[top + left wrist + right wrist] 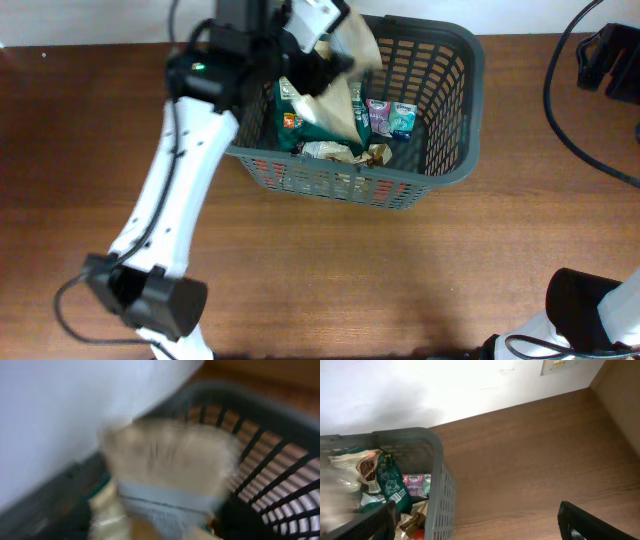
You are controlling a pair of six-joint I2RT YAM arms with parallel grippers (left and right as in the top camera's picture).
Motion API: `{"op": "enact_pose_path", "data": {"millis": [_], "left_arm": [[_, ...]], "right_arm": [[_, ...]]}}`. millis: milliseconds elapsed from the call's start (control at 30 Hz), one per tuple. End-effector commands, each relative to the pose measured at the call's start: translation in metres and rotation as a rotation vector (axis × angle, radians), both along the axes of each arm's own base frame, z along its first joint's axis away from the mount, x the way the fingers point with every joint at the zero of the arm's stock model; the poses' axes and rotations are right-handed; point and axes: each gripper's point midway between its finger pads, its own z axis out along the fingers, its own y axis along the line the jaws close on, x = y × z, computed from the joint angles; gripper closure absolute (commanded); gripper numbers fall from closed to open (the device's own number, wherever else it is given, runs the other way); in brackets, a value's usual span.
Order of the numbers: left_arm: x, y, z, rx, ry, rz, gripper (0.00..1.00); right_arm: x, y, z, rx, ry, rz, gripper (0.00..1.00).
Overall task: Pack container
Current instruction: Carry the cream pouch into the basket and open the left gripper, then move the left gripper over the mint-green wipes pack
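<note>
Left gripper (318,45) is hovering over the container (452,118), close to a beige pack (170,470) — grip indeterminate through blur — while right gripper (480,527) is sitting with fingers spread wide.

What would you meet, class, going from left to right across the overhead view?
Left arm's black lower joint → green snack pack → pink pack → teal pack → basket's right wall → black cable.
</note>
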Motion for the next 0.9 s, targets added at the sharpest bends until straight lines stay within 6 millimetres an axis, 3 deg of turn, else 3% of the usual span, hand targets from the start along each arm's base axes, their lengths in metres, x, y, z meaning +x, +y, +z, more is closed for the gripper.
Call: {"op": "enact_pose_path", "data": {"millis": [0, 100, 167, 267, 433, 533, 600, 667, 767, 867], "left_arm": [[0.021, 0.014, -0.042, 0.131, 0.041, 0.117, 0.01], [0.029, 0.024, -0.047, 0.17, 0.03, 0.17, 0.01], [0.033, 0.035, -0.034, 0.177, -0.002, 0.211, 0.01], [0.036, 0.071, 0.002, 0.185, -0.078, 0.318, 0.04], [0.026, 0.157, 0.056, 0.183, -0.153, 0.558, 0.06], [0.013, 0.218, 0.068, 0.177, -0.126, 0.724, 0.07], [0.001, 0.257, 0.056, 0.157, -0.033, 0.83, 0.07], [-0.015, 0.278, 0.032, 0.158, 0.098, 0.876, 0.07], [-0.042, 0.292, -0.017, 0.2, 0.325, 0.885, 0.09], [-0.071, 0.292, -0.055, 0.261, 0.517, 0.876, 0.09]], "right_arm": [[-0.006, 0.003, 0.004, 0.013, -0.01, 0.004, 0.01], [-0.006, 0.003, 0.004, 0.013, -0.01, 0.005, 0.01], [-0.006, 0.003, 0.004, 0.013, -0.01, 0.004, 0.01], [-0.006, 0.003, 0.004, 0.013, -0.01, 0.004, 0.01], [-0.006, 0.003, 0.004, 0.013, -0.01, 0.004, 0.01], [-0.006, 0.003, 0.004, 0.013, -0.01, 0.005, 0.01], [-0.006, 0.003, 0.004, 0.015, -0.01, 0.007, 0.01], [-0.006, 0.004, 0.004, 0.017, -0.011, 0.01, 0.01], [-0.006, 0.004, 0.004, 0.017, -0.011, 0.01, 0.01], [-0.006, 0.004, 0.004, 0.017, -0.011, 0.01, 0.01]]}}
